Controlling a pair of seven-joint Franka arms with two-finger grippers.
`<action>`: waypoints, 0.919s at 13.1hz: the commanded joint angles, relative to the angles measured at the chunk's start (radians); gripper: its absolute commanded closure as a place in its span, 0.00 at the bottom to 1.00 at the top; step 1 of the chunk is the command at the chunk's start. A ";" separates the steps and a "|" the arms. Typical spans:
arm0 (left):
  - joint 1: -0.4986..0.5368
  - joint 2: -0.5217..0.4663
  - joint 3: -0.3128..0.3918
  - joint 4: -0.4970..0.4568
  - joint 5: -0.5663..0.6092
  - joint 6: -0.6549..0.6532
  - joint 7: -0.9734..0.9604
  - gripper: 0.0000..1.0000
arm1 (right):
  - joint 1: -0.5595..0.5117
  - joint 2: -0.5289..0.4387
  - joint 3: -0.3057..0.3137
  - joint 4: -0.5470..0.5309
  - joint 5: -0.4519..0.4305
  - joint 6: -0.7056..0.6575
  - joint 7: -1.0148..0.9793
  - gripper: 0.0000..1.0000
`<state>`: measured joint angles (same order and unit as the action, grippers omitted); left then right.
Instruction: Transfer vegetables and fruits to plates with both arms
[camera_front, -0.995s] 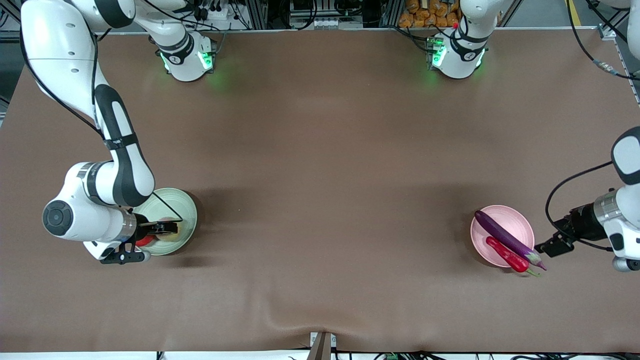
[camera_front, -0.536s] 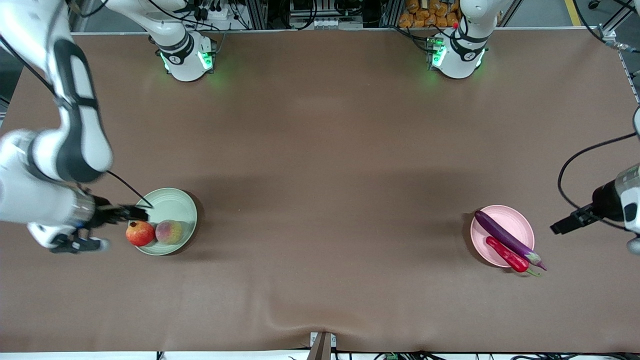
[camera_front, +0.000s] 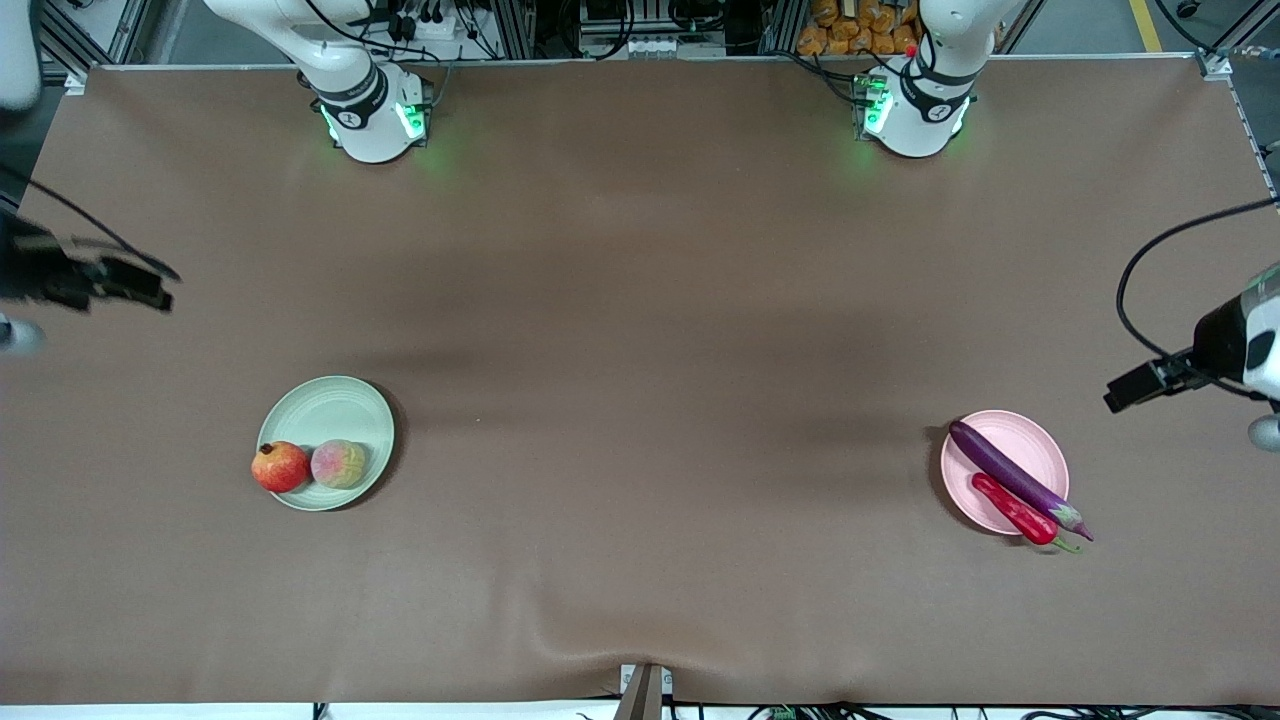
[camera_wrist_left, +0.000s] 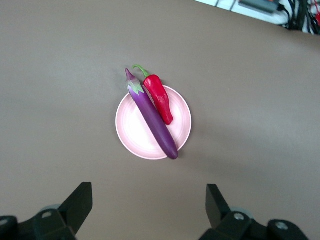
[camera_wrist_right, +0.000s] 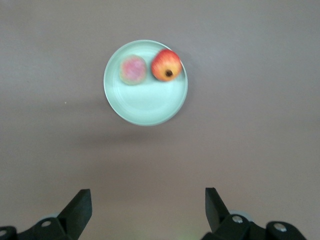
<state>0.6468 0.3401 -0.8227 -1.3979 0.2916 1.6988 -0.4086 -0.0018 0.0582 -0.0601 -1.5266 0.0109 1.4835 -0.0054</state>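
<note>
The pale green plate (camera_front: 340, 405) holds the pomegranate (camera_front: 280, 467) and the peach (camera_front: 338, 463) side by side on its edge nearer the front camera. The pale pink plate (camera_front: 1035, 440) holds the purple eggplant (camera_front: 1010, 478) and the red chili pepper (camera_front: 1015, 509), their stem ends over its rim. My right gripper (camera_front: 140, 285) is open and empty, up in the air at the right arm's end of the table. My left gripper (camera_front: 1125, 390) is open and empty, up beside the pink plate. Both plates show in the wrist views: the pink plate (camera_wrist_left: 132, 135) and the green plate (camera_wrist_right: 145, 102).
The brown table cloth (camera_front: 650, 350) is bare between the plates. The arm bases (camera_front: 370, 115) (camera_front: 910, 110) stand along the table edge farthest from the front camera. A small clamp (camera_front: 642, 690) sits at the table edge nearest the front camera.
My right gripper let go of the peach on the green plate, then rose and drew away toward the table's end. My left gripper also lifted away from the pink plate.
</note>
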 joint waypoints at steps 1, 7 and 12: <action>0.010 -0.071 0.000 -0.007 -0.058 -0.066 0.047 0.00 | -0.006 -0.073 0.011 -0.073 -0.039 0.012 0.033 0.00; -0.013 -0.225 0.032 -0.021 -0.198 -0.122 0.056 0.00 | -0.007 -0.067 0.008 -0.076 -0.026 0.047 0.012 0.00; -0.378 -0.395 0.471 -0.211 -0.330 -0.123 0.037 0.00 | -0.007 -0.069 0.006 -0.030 -0.022 -0.067 0.010 0.00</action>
<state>0.3725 0.0469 -0.4770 -1.4913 -0.0044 1.5680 -0.3828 -0.0017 0.0025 -0.0583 -1.5759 -0.0065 1.4598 0.0093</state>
